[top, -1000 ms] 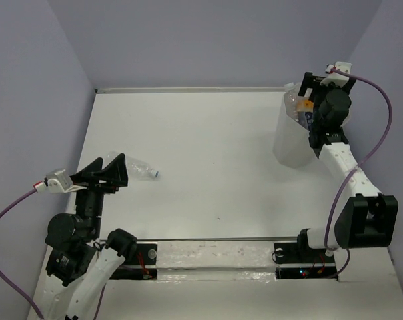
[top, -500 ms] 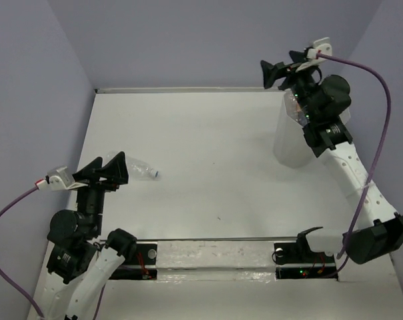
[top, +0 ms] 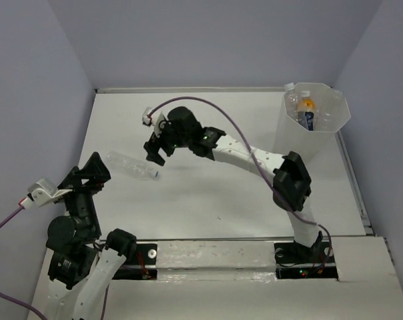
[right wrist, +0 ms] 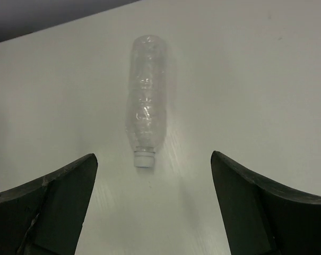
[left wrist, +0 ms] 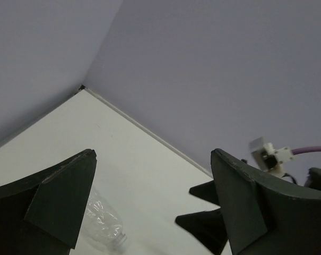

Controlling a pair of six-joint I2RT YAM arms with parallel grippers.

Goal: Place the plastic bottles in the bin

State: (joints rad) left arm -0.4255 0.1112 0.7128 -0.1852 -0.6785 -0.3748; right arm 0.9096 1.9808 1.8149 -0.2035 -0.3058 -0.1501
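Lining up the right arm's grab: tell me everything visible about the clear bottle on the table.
The clear bottle is small, crinkled, see-through plastic with a white cap, apparently empty. It lies on its side on the white table, left of centre, cap pointing right and slightly toward the arm bases. Only the table touches it: the right gripper hangs open above its cap end, the left gripper open and apart.

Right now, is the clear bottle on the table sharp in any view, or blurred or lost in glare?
Right wrist view: the clear bottle is fairly sharp, evenly lit, faint shadow to its right. Left wrist view: only part of it shows, soft, near the bottom edge. Top external view: in focus, no glare, but pale against the white table.
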